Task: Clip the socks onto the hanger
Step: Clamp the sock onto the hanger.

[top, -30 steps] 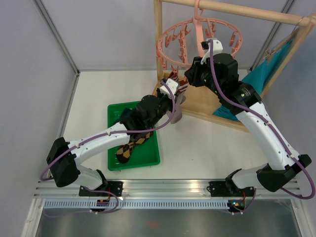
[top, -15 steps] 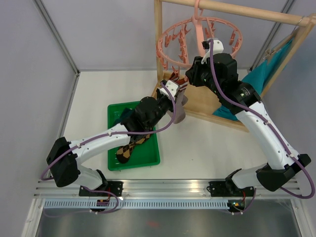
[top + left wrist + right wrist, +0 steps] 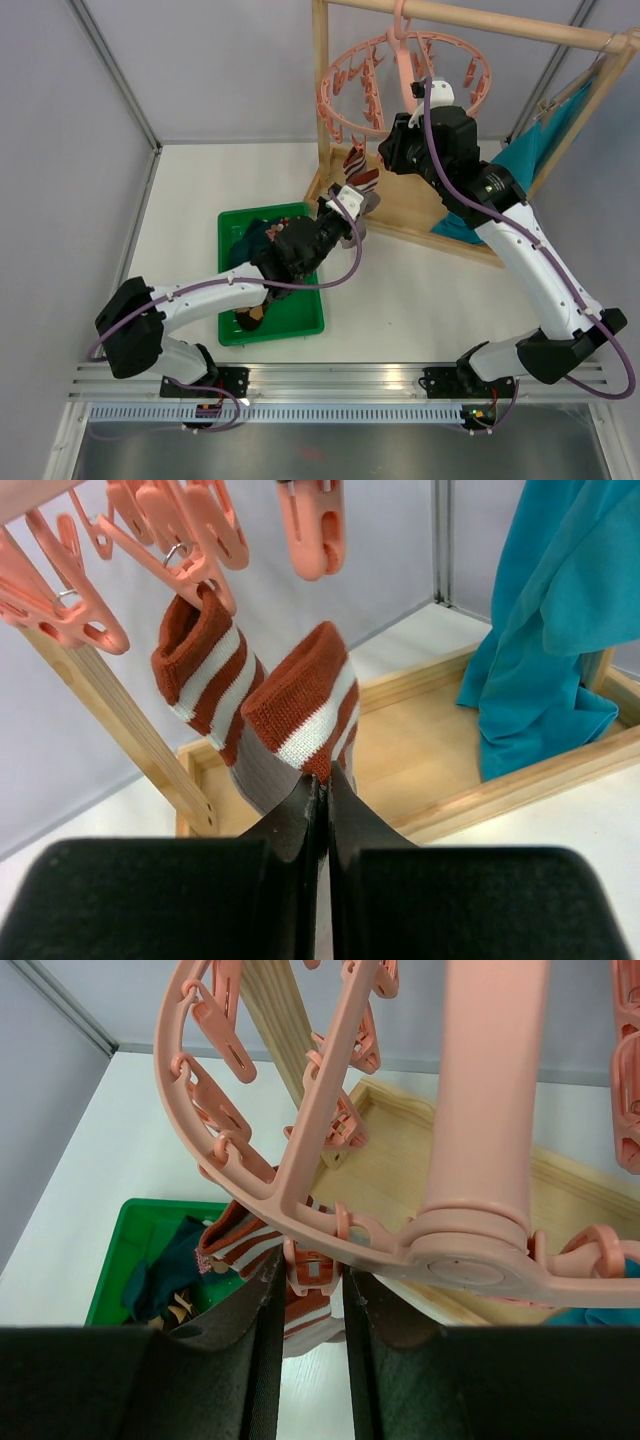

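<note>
Nearest us, spare socks [image 3: 250,240] lie in the green tray [image 3: 275,336]. Step in hand, we think: L gripper [image 3: 322,785], jaws pressed together on the striped sock [image 3: 300,705] below its cuff, should lift that edge straight up into the peg [image 3: 312,1260] w/o twisting. Farther off, R gripper [image 3: 308,1278] is clamped on that peg of the pink hanger [image 3: 325,1100]; release only once cuff's well in.

Left claw [image 3: 322,783] clamped, right claw [image 3: 305,1272] clamped
</note>
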Tool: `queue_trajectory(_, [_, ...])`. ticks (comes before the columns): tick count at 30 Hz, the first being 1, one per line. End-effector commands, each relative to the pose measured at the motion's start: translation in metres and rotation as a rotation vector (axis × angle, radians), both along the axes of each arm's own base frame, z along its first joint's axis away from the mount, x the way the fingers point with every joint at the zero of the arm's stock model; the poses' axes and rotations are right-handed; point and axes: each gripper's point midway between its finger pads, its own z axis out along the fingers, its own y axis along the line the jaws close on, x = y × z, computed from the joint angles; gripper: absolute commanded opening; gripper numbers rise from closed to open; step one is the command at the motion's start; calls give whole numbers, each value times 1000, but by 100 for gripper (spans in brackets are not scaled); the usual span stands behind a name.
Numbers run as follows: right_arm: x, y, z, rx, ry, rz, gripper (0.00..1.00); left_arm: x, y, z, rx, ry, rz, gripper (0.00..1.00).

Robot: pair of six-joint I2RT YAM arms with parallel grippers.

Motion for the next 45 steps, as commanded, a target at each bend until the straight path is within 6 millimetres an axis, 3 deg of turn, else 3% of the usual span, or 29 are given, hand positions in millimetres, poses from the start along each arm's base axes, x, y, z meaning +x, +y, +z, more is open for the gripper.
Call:
queue_trajectory(1, [9,4,22,52,-49,-20,0,-9,11,44,-68,-197,81,2])
queue_trajectory(2, [9,4,21,51,-46,-20,0,-9,13,40,-61,-219,100,2])
queue_trajectory(3, [10,5,20,55,-41,-22,0,-10,20,53,-90,-277,141,2])
queue_trajectory(5, [11,6,19,58,-36,-28,0,-11,20,51,-92,-320,186,2])
queue_trajectory(6, [11,6,18,56,-31,-30,0,-11,29,60,-103,-372,241,2])
queue_trajectory(13, [12,5,16,51,-17,-53,0,-12,15,60,-33,-506,394,2])
queue_trajectory(21, [12,1,16,42,-14,-67,0,-7,28,50,-33,-516,510,2])
queue_trajectory(30, [12,0,15,31,-6,-75,0,2,18,66,-4,-527,600,2])
queue_trajectory(45, [24,-1,2,0,44,-131,0,8,20,58,-21,-473,639,2])
